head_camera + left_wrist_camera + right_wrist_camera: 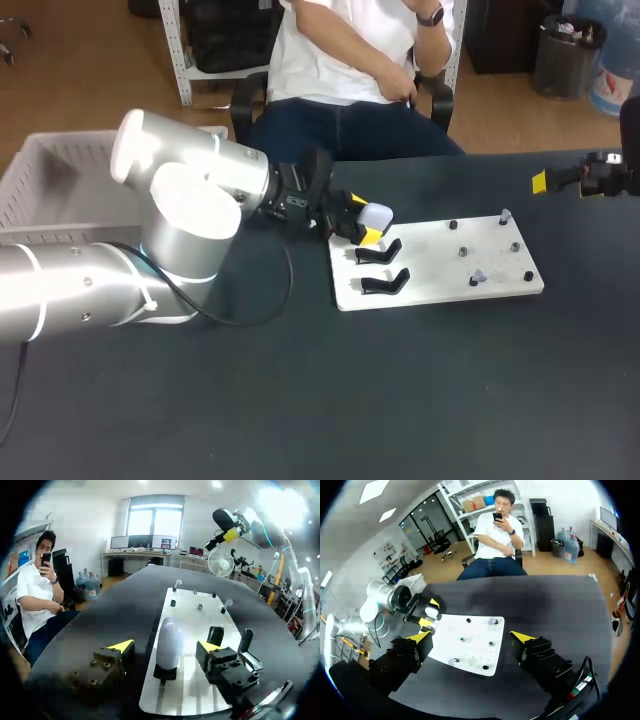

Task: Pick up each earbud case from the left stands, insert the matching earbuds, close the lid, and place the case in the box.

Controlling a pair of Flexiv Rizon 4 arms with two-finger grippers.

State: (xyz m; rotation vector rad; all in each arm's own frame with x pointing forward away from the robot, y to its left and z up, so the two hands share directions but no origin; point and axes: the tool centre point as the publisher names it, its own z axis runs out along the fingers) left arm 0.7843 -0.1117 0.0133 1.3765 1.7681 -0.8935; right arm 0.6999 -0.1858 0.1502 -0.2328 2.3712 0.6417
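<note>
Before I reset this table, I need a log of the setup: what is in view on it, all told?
table: one, dark, under everything
box: one, white, at the table's left end
board: one, white, mid-table
stands: three, black, on the board's left part
earbud case: one, white, on the far stand
pegs: several, small and dark, on the board's right part
earbuds: two by the look of them, pale, among the pegs; too small to be sure
left pincer: one, yellow tips, open, either side of the case, not touching it
right pincer: one, yellow tips, open, empty, past the board's right end
</note>
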